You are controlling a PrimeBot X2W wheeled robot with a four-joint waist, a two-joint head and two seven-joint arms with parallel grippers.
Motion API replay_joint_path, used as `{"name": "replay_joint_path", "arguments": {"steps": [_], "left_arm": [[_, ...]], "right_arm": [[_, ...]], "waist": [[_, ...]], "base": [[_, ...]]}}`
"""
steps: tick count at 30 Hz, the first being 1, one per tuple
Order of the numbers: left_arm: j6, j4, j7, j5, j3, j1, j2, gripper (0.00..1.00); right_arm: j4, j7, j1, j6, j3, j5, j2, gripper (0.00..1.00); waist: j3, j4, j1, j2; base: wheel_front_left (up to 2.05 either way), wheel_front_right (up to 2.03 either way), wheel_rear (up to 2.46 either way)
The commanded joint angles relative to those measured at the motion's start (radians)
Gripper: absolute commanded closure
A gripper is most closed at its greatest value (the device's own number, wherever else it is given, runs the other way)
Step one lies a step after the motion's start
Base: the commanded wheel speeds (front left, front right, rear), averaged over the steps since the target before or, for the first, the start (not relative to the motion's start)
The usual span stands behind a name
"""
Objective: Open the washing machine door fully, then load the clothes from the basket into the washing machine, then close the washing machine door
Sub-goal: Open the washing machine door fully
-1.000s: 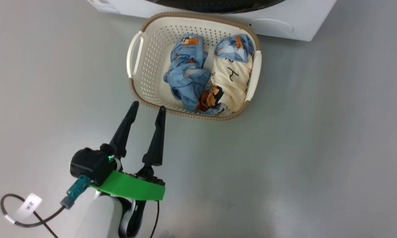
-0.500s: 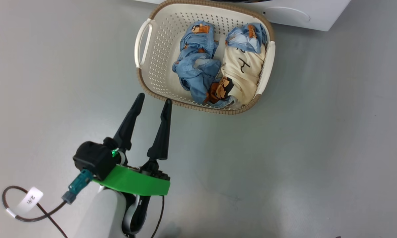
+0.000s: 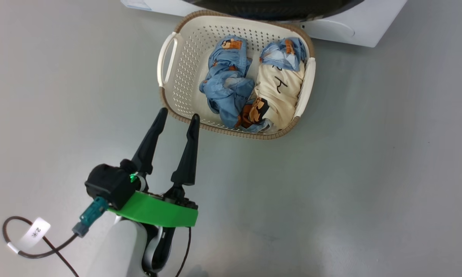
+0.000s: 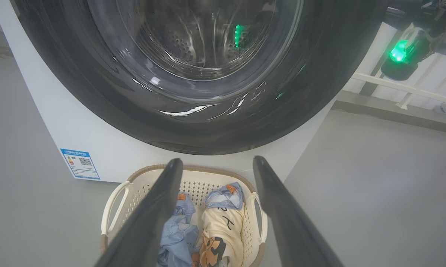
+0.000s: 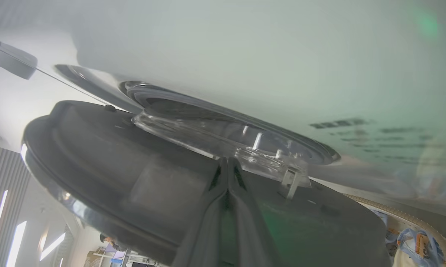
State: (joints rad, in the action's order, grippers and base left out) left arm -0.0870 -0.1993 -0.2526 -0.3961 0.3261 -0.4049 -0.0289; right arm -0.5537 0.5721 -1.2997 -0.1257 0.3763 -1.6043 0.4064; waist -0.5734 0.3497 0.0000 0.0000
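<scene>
The cream basket [image 3: 169,96] stands on the floor right in front of the washing machine [image 3: 346,27]. In it lie the clothes: a light blue bundle [image 3: 227,88] and a cream patched bundle [image 3: 279,96]. My left gripper [image 3: 179,114] hovers open and empty just short of the basket's near left rim; along its fingers [image 4: 163,200] I see the basket [image 4: 113,200]. The washing machine door [image 4: 97,92] stands ajar, its black rim [image 3: 273,7] overhanging the basket. My right gripper [image 5: 228,167] is shut, tips in the gap against the door's inner face [image 5: 134,185] beside the glass bowl [image 5: 215,137].
Grey floor [image 3: 369,173] spreads wide to the right of and in front of the basket. A blue label [image 4: 80,163] sits low on the washer's white front. A loose cable with a white tag [image 3: 33,234] trails beside my left forearm.
The head view has shifted, so the basket sits a little differently in it. The door's black rim shows again at the top, further over the basket. My left gripper stays open.
</scene>
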Motion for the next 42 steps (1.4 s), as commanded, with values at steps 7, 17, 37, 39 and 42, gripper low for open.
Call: {"name": "replay_joint_path", "arguments": {"steps": [7, 17, 37, 39, 42], "left_arm": [[0.01, 0.024, -0.009, 0.009, -0.023, 0.021, -0.021, 0.0], [0.008, 0.018, -0.009, 0.022, -0.032, 0.044, -0.021, 0.0], [0.0, 0.004, -0.009, 0.063, -0.066, 0.12, -0.021, 0.0], [-0.002, 0.001, -0.009, 0.068, -0.07, 0.13, -0.021, 0.0], [-0.002, 0.0, -0.009, 0.071, -0.076, 0.145, -0.021, 0.0]], "right_arm": [[0.059, 0.033, 0.054, -0.005, 0.031, 0.019, -0.058, 1.0], [0.088, 0.056, 0.125, -0.005, 0.045, 0.009, -0.078, 1.0], [0.185, 0.121, 0.301, -0.005, 0.094, -0.007, -0.137, 1.0], [0.196, 0.127, 0.324, -0.005, 0.099, -0.009, -0.145, 1.0], [0.209, 0.138, 0.356, -0.005, 0.11, -0.007, -0.155, 1.0]], "waist": [[0.022, -0.012, 0.0, 0.0], [0.078, -0.028, 0.0, 0.0], [0.186, -0.037, 0.0, 0.0], [0.198, -0.037, 0.0, 0.0], [0.216, -0.034, 0.0, 0.0]], "base": [[0.0, 0.0, 0.0], [0.0, 0.0, 0.0], [0.0, 0.0, 0.0], [0.0, 0.0, 0.0], [0.0, 0.0, 0.0]]}}
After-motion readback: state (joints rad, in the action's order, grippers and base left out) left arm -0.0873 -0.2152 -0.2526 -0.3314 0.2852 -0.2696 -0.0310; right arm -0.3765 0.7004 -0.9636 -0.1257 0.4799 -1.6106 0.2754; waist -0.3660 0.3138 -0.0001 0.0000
